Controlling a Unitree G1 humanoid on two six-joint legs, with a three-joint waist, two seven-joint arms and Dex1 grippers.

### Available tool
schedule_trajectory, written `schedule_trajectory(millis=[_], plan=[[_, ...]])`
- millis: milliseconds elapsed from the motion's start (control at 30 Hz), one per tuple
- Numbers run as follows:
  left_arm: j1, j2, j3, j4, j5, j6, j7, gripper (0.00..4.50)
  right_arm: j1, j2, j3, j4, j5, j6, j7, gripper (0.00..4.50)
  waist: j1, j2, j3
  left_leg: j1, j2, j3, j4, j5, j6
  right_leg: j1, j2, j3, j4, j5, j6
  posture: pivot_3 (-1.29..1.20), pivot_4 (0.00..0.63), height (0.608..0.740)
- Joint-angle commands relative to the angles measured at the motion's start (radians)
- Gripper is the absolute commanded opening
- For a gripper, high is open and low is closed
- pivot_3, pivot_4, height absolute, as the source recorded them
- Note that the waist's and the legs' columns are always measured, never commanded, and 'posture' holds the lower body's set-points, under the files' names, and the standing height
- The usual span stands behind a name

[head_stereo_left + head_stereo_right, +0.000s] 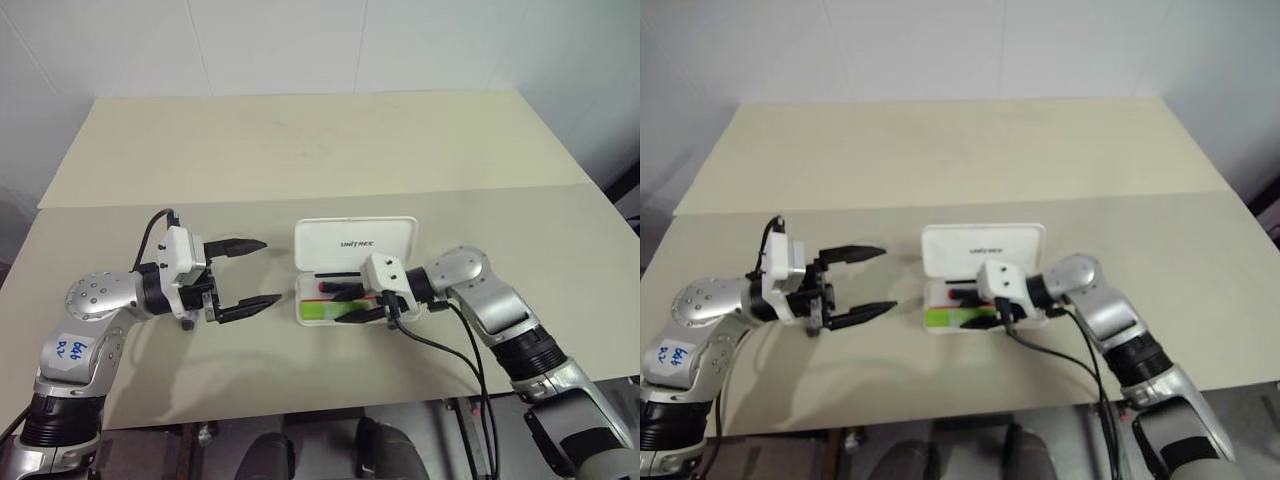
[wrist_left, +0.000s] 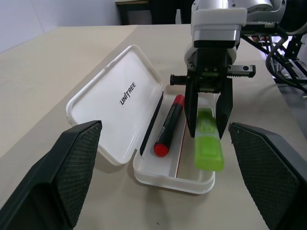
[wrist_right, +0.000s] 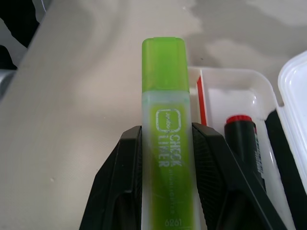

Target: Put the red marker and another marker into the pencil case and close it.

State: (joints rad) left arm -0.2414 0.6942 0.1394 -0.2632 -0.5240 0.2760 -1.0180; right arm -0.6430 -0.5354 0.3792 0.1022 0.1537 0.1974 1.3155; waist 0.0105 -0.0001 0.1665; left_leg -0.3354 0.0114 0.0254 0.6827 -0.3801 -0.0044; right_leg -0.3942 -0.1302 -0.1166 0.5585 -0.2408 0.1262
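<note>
- Beige desk point(image 1: 300, 150) held the open pencil case point(image 2: 120, 96), red marker point(image 2: 169, 125) already inside.
- Right hand point(image 2: 209, 125) held the green marker point(image 2: 208, 146) over it; next, let go.
- Left hand point(image 1: 250, 272) waited wide open.

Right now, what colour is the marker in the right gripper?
Light green highlighter, clearest in the right wrist view.

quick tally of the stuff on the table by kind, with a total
markers: 2, the red marker lying in the tray and the green marker held over it by the right gripper
pencil case: 1, open
total: 3
</note>
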Motion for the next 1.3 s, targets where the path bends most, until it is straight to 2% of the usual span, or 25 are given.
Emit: schedule_trajectory(millis=[33, 233, 267, 300, 467, 533, 633, 800, 1000, 1167, 1300], plan=[[0.000, -0.001, 0.014, -0.030, -0.014, -0.004, 0.008, 4.50, -0.031, 0.016, -0.003, 0.005, -0.009, -0.019, 0.002, 1.09, -0.004, 0.000, 0.000, 0.000, 0.000, 0.000, 0.000, 0.000, 0.000, 0.000, 0.000, 0.000, 0.000, 0.000, 0.000, 0.00, 0.150, 0.740], [-0.001, -0.004, 0.016, -0.030, -0.013, -0.001, 0.012, 4.50, -0.040, 0.032, -0.005, 0.008, -0.017, -0.005, -0.012, 1.09, -0.014, 0.000, 0.000, 0.000, 0.000, 0.000, 0.000, 0.000, 0.000, 0.000, 0.000, 0.000, 0.000, 0.000, 0.000, 0.00, 0.150, 0.740], [0.000, -0.004, 0.016, -0.031, -0.013, -0.001, 0.013, 4.50, -0.041, 0.033, -0.007, 0.004, -0.014, 0.000, -0.010, 1.83, -0.014, 0.000, 0.000, 0.000, 0.000, 0.000, 0.000, 0.000, 0.000, 0.000, 0.000, 0.000, 0.000, 0.000, 0.000, 0.00, 0.150, 0.740], [0.001, -0.005, 0.015, -0.031, -0.013, 0.000, 0.014, 4.50, -0.041, 0.035, -0.009, 0.000, -0.014, 0.000, -0.014, 2.10, -0.014, 0.000, 0.000, 0.000, 0.000, 0.000, 0.000, 0.000, 0.000, 0.000, 0.000, -0.001, 0.000, 0.000, 0.000, 0.00, 0.150, 0.740], [0.000, -0.007, 0.011, -0.029, -0.013, -0.001, 0.015, 4.50, -0.044, 0.030, -0.021, -0.024, -0.003, 0.007, -0.015, 4.01, -0.013, 0.000, 0.000, 0.000, 0.000, 0.000, 0.000, 0.000, 0.000, 0.000, 0.000, 0.000, 0.000, 0.000, 0.000, 0.00, 0.150, 0.740], [0.000, -0.007, 0.010, -0.028, -0.013, -0.001, 0.014, 4.50, -0.045, 0.030, -0.030, -0.036, 0.010, 0.018, -0.015, 4.46, -0.014, 0.000, 0.000, 0.000, 0.000, 0.000, 0.000, 0.000, 0.000, 0.000, 0.000, 0.000, 0.000, 0.000, 0.000, 0.00, 0.150, 0.740], [-0.001, -0.007, 0.009, -0.026, -0.013, -0.001, 0.012, 4.50, -0.049, 0.030, -0.055, -0.067, 0.046, 0.051, -0.016, 4.46, -0.014, 0.000, 0.000, 0.000, 0.000, 0.000, 0.000, 0.000, 0.000, 0.000, 0.000, 0.000, 0.000, 0.000, 0.000, 0.00, 0.150, 0.740], [0.009, -0.011, 0.011, -0.030, -0.011, 0.000, 0.021, 4.50, -0.025, -0.004, -0.132, -0.178, 0.192, 0.157, 0.035, 4.46, -0.011, 0.000, 0.000, 0.000, 0.000, -0.001, 0.000, 0.000, 0.000, 0.000, 0.000, -0.001, 0.000, 0.000, 0.000, 0.00, 0.150, 0.740], [0.096, -0.037, 0.052, -0.076, -0.003, -0.006, 0.107, 4.50, 0.052, -0.122, -0.227, -0.257, 0.301, 0.194, 0.095, 4.46, -0.011, 0.000, 0.000, 0.000, 0.000, -0.001, 0.000, -0.003, 0.000, 0.000, -0.001, -0.001, 0.000, 0.000, 0.000, 0.00, 0.150, 0.740], [0.272, -0.175, 0.137, -0.182, 0.069, -0.034, 0.362, 4.50, 0.104, -0.193, -0.374, -0.222, 0.353, 0.138, 0.097, 4.46, -0.011, 0.000, 0.000, 0.001, 0.001, 0.000, 0.000, -0.004, 0.001, 0.000, -0.001, -0.001, 0.000, 0.000, 0.000, 0.00, 0.150, 0.740], [0.392, -0.254, 0.164, -0.215, 0.177, -0.081, 0.504, 4.50, 0.109, -0.224, -0.420, -0.154, 0.335, 0.079, 0.106, 4.46, -0.010, -0.001, 0.000, 0.001, 0.001, 0.001, 0.000, -0.004, 0.001, 0.000, -0.001, 0.000, 0.000, 0.000, 0.000, 0.00, 0.150, 0.740]])
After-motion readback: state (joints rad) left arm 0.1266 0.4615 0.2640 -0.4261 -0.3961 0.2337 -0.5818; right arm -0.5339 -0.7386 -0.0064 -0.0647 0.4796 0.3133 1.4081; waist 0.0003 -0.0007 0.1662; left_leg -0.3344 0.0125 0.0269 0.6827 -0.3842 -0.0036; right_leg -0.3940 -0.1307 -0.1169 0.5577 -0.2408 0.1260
